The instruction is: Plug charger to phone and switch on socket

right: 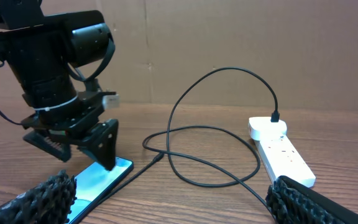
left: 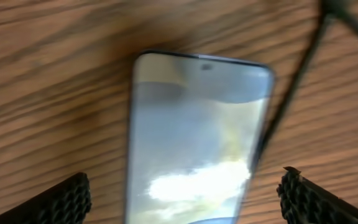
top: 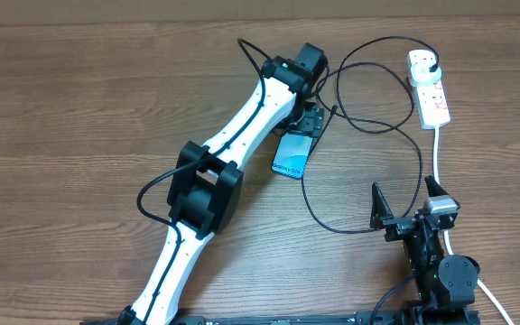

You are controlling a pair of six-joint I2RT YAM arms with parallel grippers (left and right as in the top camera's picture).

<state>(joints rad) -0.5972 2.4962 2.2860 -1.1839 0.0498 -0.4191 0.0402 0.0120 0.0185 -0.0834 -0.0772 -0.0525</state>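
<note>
Closest, the right fingers (right: 42, 199) are wide apart and hold nothing. Farther out the phone (top: 289, 156) lies flat on the desk (top: 79, 108), screen up, with the left fingers (left: 67, 199) hanging over it, wide apart, one on each side, and the thin black charger (left: 291, 87) running just beside it. Farthest off lies the white socket (top: 429, 88), with the charger's black plug stuck in its end.

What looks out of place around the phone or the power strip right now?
Nothing stands out. The phone lies flat, screen up, below the open left gripper; the charger loops loosely beside it, its plug seated in the socket. No damage shows.
</note>
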